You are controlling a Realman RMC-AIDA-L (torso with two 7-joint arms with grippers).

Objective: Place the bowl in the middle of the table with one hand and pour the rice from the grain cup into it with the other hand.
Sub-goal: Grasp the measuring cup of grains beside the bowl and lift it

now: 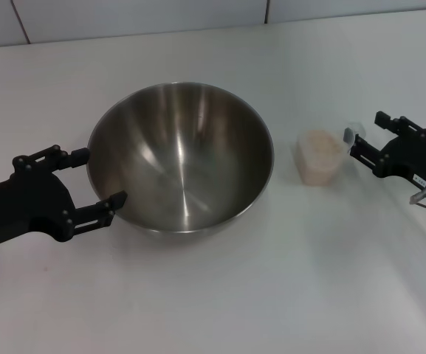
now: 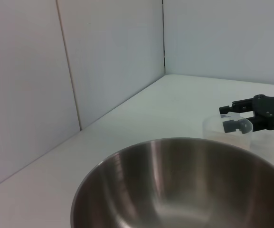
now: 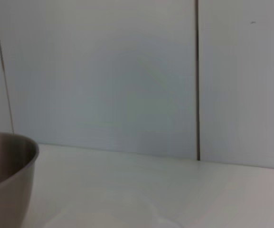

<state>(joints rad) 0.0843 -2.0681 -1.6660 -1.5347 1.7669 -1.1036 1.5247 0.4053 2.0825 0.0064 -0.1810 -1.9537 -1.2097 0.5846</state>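
The steel bowl [image 1: 183, 162] stands empty near the middle of the white table [image 1: 272, 295]. My left gripper [image 1: 98, 177] is open, with both fingertips at the bowl's left outer wall. The clear grain cup [image 1: 318, 156] stands upright just right of the bowl, with pinkish rice [image 1: 317, 146] inside. My right gripper [image 1: 362, 139] is open just right of the cup, apart from it or barely touching. The left wrist view shows the bowl [image 2: 184, 185], the cup [image 2: 227, 132] and the right gripper [image 2: 229, 118] beyond it. The right wrist view shows the bowl's side [image 3: 8, 185] and, faintly, the clear cup.
White wall panels [image 1: 139, 15] stand along the table's far edge. Bare tabletop lies in front of the bowl and cup.
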